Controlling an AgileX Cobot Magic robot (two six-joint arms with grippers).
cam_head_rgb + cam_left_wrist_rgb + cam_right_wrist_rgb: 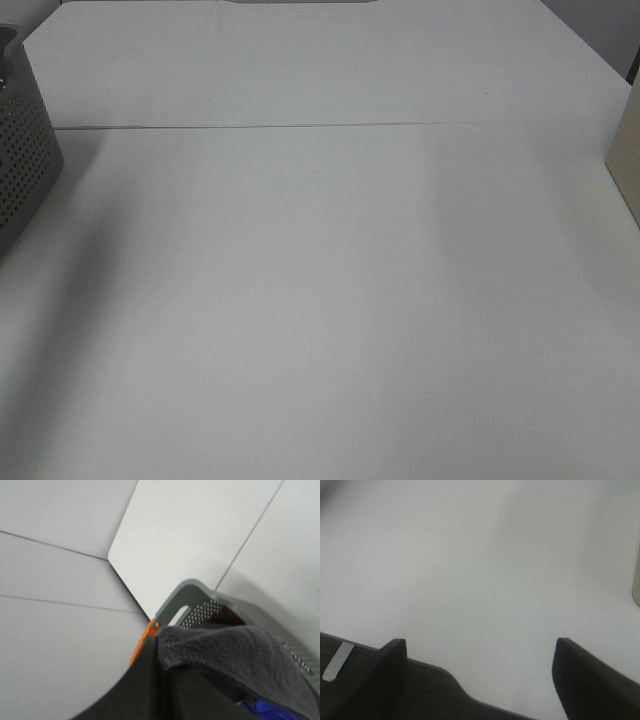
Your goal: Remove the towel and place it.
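In the left wrist view the towel (225, 650), dark charcoal terry cloth with a hemmed edge, hangs bunched right at my left gripper (162, 672), which is shut on it. It is lifted above the grey perforated basket (197, 597). The exterior high view shows only a corner of that basket (20, 150) at the far left edge, with neither the towel nor any gripper in sight. My right gripper (480, 672) stands open over the bare white table (470, 570), its two dark fingers wide apart with nothing between them.
Something blue (265, 711) lies in the basket under the towel. A beige object (628, 150) stands at the table's right edge, also seen as a beige object (636, 580) in the right wrist view. A seam (300, 126) runs across the table.
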